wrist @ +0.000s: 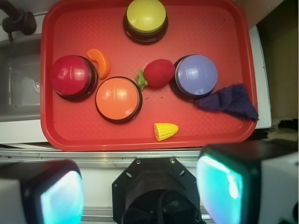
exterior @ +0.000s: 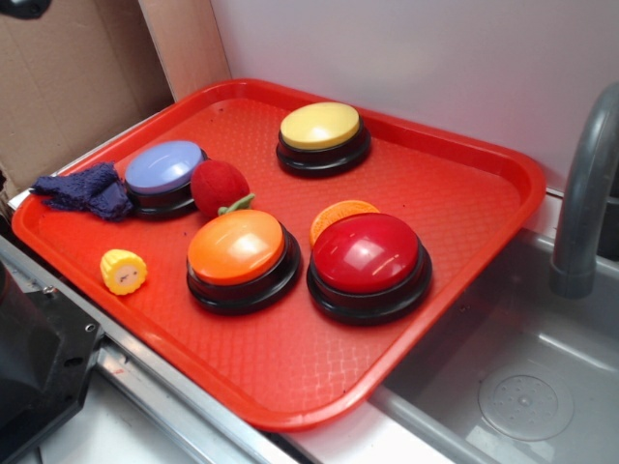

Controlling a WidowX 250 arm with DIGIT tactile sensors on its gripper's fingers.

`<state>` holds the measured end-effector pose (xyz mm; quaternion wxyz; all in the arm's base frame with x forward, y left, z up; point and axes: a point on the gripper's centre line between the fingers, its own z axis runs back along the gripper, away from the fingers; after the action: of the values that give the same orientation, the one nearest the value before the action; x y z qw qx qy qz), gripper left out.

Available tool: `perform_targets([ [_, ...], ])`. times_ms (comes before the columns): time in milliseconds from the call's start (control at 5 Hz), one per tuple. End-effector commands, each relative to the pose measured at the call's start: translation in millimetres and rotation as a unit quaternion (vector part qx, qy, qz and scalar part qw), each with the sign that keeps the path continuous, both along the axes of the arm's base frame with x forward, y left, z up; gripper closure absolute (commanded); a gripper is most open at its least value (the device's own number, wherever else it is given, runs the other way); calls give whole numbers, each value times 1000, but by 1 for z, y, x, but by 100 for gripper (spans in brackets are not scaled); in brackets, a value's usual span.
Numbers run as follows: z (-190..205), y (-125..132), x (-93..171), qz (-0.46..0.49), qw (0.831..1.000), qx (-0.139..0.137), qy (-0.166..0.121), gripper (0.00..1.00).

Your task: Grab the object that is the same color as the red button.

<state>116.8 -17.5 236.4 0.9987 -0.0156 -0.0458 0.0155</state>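
The object, a small fuzzy red toy fruit point(exterior: 219, 187) point(wrist: 159, 73) with a green stem, lies on the red tray point(exterior: 290, 411) point(wrist: 140, 142) between the lilac button and the orange button. The red button point(exterior: 368, 256) point(wrist: 71, 76), a glossy dark-red dome on a black base, stands toward the sink side of the tray. In the wrist view my gripper point(wrist: 140, 191) is open, its teal pads point(wrist: 60, 198) wide apart with nothing between them. It hangs high, back from the tray's near edge, far from the fruit.
Also on the tray: an orange button point(exterior: 238, 248), a yellow button point(exterior: 320, 128), a lilac button point(exterior: 162, 169), an orange ridged disc point(exterior: 338, 213), a toy corn point(exterior: 123, 271) and a purple cloth point(exterior: 85, 189). A grey sink point(exterior: 522, 367) with a faucet point(exterior: 580, 193) adjoins.
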Motion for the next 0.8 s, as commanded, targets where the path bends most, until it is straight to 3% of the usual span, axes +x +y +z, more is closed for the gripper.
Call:
perform_targets([
  [0,0,0,0,0,1000,0,0,0],
  [600,-25,7,25,163,984,-54,-35,0],
])
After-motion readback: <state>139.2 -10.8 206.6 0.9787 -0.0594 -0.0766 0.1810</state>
